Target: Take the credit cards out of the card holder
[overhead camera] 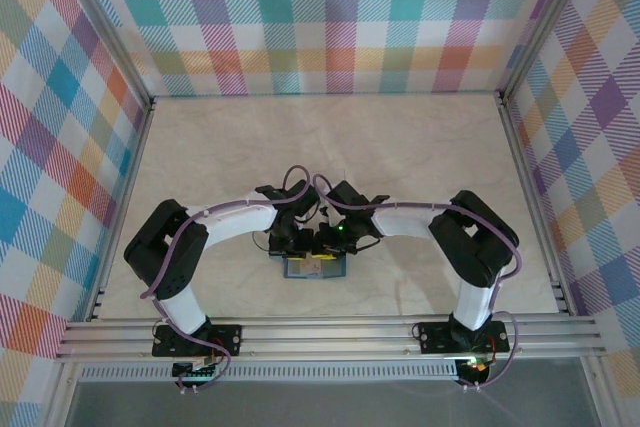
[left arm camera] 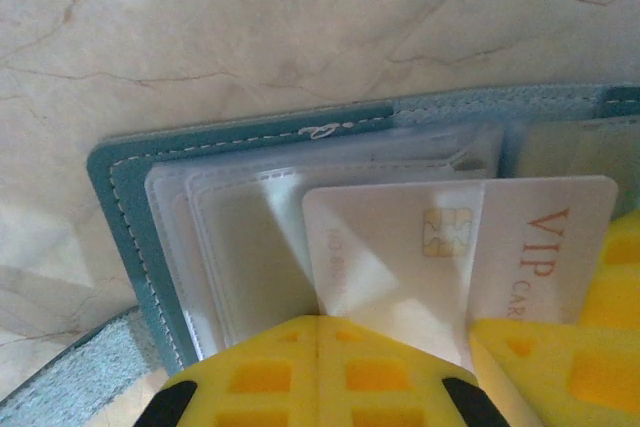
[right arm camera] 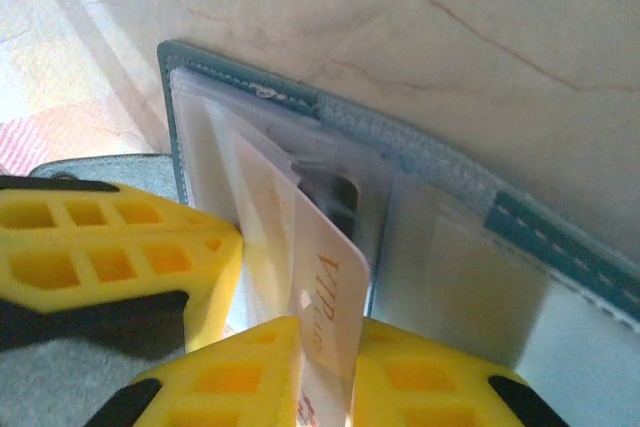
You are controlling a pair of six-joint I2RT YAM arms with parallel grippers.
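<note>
"VIP" on the credit card

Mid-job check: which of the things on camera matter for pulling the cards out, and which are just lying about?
Part of the job:
card holder, lying open
VIP credit card
right pincer, part open around that card
left pincer, at the holder's clear sleeves

Just there:
marble tabletop
checked walls
metal frame rails
</note>
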